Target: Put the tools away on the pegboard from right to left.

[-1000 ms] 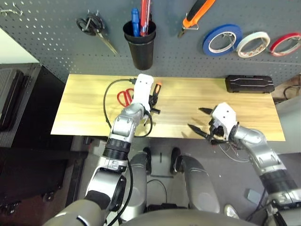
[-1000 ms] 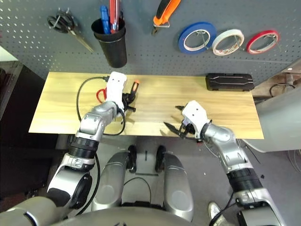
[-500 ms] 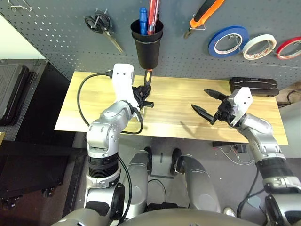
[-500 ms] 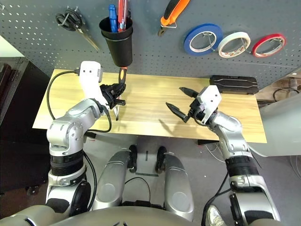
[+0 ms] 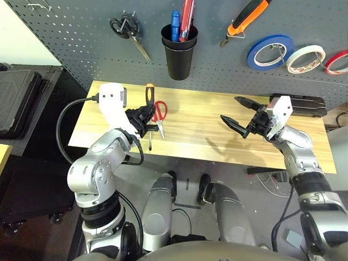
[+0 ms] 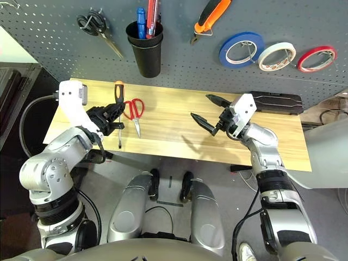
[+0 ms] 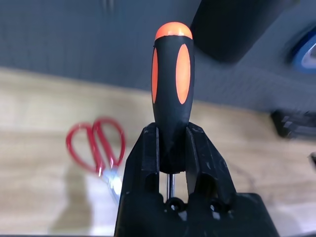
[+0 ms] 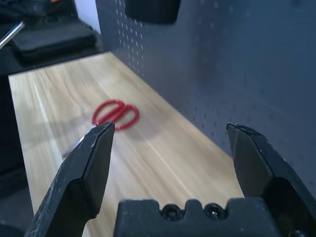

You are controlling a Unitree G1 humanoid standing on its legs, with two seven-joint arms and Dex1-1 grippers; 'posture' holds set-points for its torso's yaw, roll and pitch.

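Orange-and-black screwdriver: held upright in the left claw, handle up, thin shaft pointing down over the bench. In the left wrist view the two black fingers press on the lower end of the handle from both sides.

Red scissors: flat on the bench just beside the screwdriver, loops toward the pegboard, blades toward the near edge.

Utility knife: orange and black handle, hung on the pegboard, between the cup and the tape rolls.

White tape: hung on the pegboard, between a blue tape and a red tape.

Right claw: fingers spread wide, nothing between them, above the right half of the bench and pointing toward its middle; the right wrist view looks between the fingers at the scissors on the wood.

Pegboard: dark grey, dotted with holes, standing behind the bench.

Cup: black, fixed to the pegboard above the bench's middle, holding a blue-handled and a red-handled tool.

Black scissors: hung on a hook to the left of the cup.

Black case: lying at the back right of the bench, behind the right claw.

Bench: light wood.
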